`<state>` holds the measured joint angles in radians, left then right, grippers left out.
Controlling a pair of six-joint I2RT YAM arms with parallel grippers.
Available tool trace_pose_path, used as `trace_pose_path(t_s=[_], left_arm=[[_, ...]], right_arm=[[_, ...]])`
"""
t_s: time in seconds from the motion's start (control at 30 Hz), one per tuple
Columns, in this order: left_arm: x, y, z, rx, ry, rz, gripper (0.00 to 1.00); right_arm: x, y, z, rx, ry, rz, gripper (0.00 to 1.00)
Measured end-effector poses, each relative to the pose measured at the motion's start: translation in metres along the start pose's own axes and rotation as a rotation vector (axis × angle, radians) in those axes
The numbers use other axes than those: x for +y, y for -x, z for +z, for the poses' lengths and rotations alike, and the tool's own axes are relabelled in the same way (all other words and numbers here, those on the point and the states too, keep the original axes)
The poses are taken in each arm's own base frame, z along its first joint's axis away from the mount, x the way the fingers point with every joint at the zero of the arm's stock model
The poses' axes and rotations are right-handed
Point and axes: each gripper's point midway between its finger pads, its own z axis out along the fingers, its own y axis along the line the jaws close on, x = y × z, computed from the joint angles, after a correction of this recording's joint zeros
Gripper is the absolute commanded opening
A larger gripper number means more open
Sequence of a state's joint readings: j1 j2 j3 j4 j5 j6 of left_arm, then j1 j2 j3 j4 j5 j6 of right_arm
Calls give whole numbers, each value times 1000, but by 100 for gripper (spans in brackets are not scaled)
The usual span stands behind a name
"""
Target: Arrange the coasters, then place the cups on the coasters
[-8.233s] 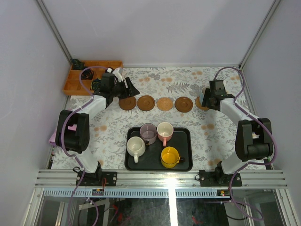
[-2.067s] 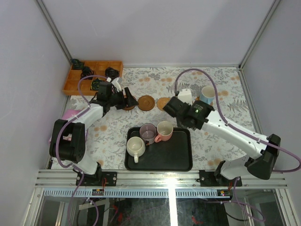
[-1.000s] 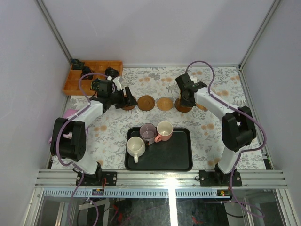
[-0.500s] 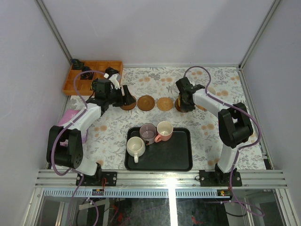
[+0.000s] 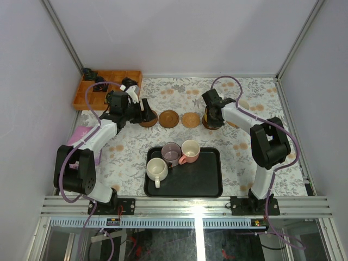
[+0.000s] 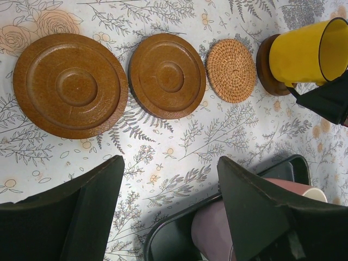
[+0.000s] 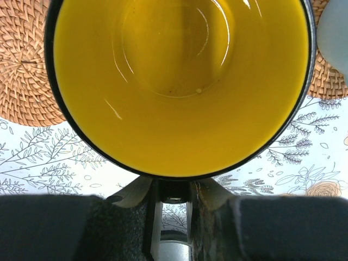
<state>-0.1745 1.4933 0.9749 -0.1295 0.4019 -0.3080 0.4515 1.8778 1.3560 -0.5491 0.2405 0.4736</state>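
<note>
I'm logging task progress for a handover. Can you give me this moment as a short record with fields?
bare coasters: leftmost brown coaster, second brown coaster, middle woven coaster
yellow mug: on the dark coaster, fourth in the row
right gripper: shut on the yellow mug
light blue mug: on the end woven coaster
left gripper: open, empty, above the table by the bare coasters
black tray: holds cream mug, mauve mug, pink mug

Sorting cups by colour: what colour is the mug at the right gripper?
The mug is yellow with a thin dark rim, clearest in the right wrist view.
</note>
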Motion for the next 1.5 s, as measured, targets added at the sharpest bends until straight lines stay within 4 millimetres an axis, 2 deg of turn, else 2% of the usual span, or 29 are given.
trace_pose_path(t_s=[0.9, 1.17, 1.5], left_arm=[[3, -4, 4, 15, 5, -7, 70], [3, -4, 4, 15, 5, -7, 70], [3, -4, 4, 15, 5, -7, 70]], right_arm=[[-1, -2, -2, 16, -7, 5, 0], [0, -3, -2, 18, -3, 8, 32], [0, -8, -3, 42, 2, 15, 42]])
